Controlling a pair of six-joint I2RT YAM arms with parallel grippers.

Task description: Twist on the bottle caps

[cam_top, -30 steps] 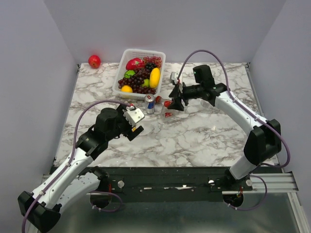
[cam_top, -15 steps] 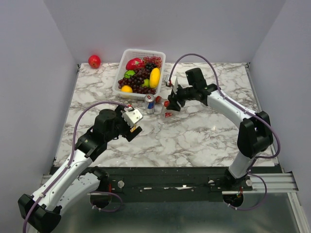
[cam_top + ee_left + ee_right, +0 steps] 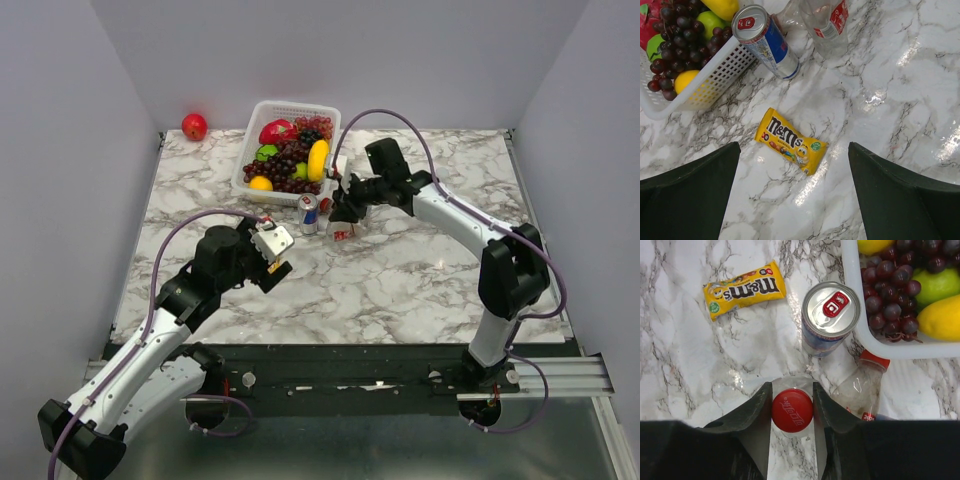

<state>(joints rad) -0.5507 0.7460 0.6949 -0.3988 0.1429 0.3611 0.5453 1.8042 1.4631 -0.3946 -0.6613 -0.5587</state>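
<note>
My right gripper (image 3: pixel 792 396) is shut on a red bottle cap (image 3: pixel 792 410), held directly over the mouth of an upright clear bottle (image 3: pixel 805 381); I cannot tell whether cap and bottle touch. In the top view that gripper (image 3: pixel 341 212) hangs above the short red-labelled bottle (image 3: pixel 341 236). A second short bottle (image 3: pixel 860 392) with a red cap (image 3: pixel 875 360) on it lies beside the basket. My left gripper (image 3: pixel 794 170) is open and empty above the table, and it shows in the top view (image 3: pixel 277 256). Its camera sees a red-labelled bottle (image 3: pixel 828 22) and a colourless bottle (image 3: pixel 790 15).
A silver-blue soda can (image 3: pixel 830 315) stands next to the bottles, also in the top view (image 3: pixel 309 213). A yellow M&M's pack (image 3: pixel 790 141) lies under my left gripper. A white fruit basket (image 3: pixel 250 160) sits behind. A red apple (image 3: pixel 194 126) is at the far left corner.
My right gripper has moved slightly left and down and closed on the red cap over the upright bottle. The left arm has barely moved.
</note>
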